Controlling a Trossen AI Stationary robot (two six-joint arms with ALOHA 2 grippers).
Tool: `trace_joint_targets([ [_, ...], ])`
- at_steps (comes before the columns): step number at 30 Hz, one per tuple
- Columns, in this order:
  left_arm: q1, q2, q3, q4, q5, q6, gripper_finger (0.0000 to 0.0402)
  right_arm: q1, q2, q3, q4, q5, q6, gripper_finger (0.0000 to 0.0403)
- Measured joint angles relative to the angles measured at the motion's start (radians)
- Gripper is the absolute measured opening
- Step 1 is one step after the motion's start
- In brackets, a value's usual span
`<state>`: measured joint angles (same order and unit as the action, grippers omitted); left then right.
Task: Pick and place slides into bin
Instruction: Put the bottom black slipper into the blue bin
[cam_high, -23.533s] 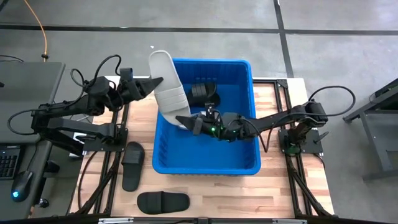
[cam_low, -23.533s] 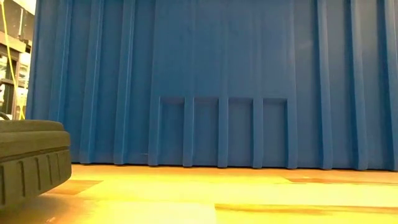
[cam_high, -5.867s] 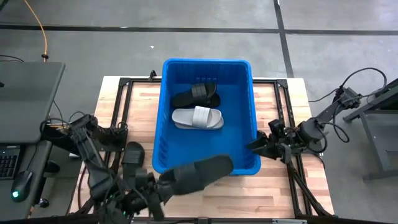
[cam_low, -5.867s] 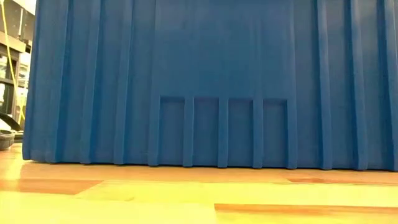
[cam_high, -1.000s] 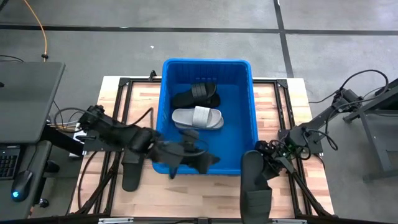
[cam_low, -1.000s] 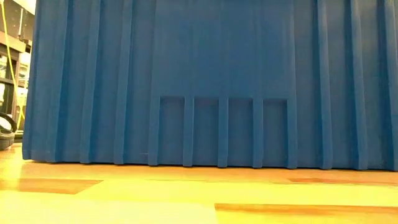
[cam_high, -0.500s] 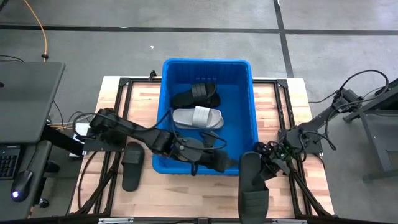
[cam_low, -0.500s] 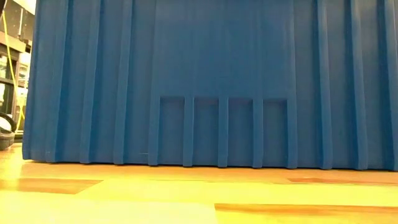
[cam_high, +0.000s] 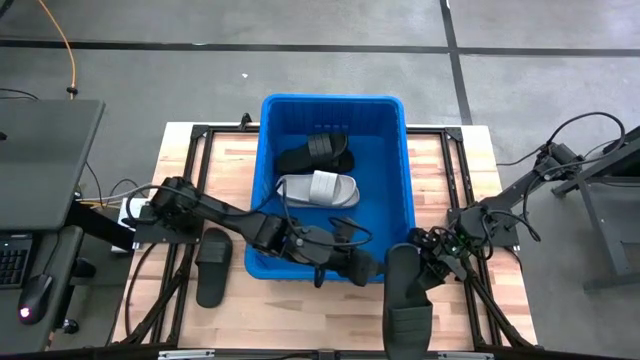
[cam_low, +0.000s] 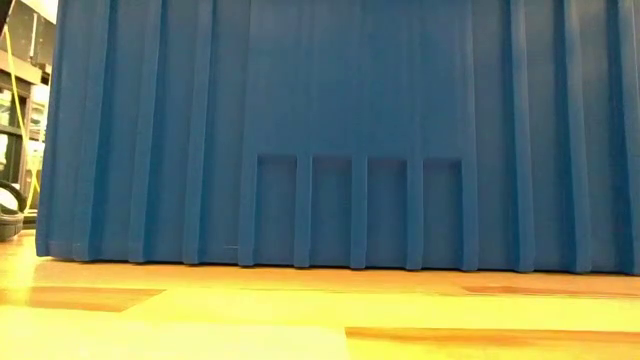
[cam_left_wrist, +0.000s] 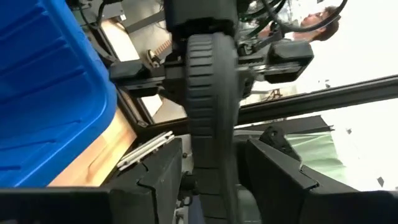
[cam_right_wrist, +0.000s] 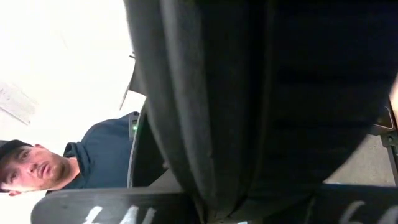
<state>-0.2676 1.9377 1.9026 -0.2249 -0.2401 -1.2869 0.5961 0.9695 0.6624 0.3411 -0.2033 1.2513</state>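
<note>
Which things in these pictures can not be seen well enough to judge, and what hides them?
- Low view: the bin wall fills the picture, hiding everything inside it and both arms.
- Right wrist view: the right gripper's black slide fills the picture, hiding the table.
- High view: the left gripper covers part of the bin's front rim.
- High view: the right gripper is too small to show its grip.

A large blue ribbed bin (cam_high: 262, 180) sits mid-table. Inside it lie a black slide (cam_high: 314, 153) and, just beside it, a light grey slide (cam_high: 317, 188). Another black slide (cam_high: 212, 266) lies flat on the table left of the bin. A fourth black slide (cam_high: 405, 302) is held up near the bin's front right corner.
</note>
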Motion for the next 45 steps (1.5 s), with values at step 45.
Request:
trace_joint_targets([
  [45, 0.036, 0.041, 0.002, 0.02, 0.029, 0.085, 0.0037, -0.054, 0.104, -0.003, 0.154, -0.072, 0.008, 0.0045],
])
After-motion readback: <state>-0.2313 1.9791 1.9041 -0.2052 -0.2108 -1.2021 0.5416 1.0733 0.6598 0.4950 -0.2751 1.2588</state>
